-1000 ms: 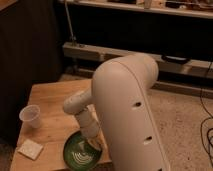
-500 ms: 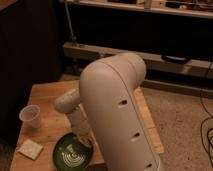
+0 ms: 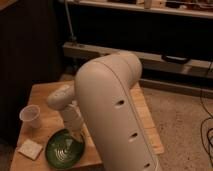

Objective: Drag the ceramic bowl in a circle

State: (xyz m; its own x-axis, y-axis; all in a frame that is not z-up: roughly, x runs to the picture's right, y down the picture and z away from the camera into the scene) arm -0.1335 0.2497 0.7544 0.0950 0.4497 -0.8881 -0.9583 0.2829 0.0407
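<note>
Three things sit on my table (image 3: 145, 117): the bowl (image 3: 64, 149) at the front edge, a cup (image 3: 30, 115) behind and left of it, a pad (image 3: 30, 148) just left. My gripper (image 3: 75, 131) meets the bowl's far rim; I cannot tell how the jaws stand.

We seem to be in a lab: speckled floor (image 3: 185, 115), low equipment shelving (image 3: 150, 60), trailing cables (image 3: 206, 135), gripper (image 3: 76, 134) over a wooden worktop (image 3: 47, 95).

Pincer (image 3: 75, 134) at ceramic bowl (image 3: 64, 149) rim
</note>
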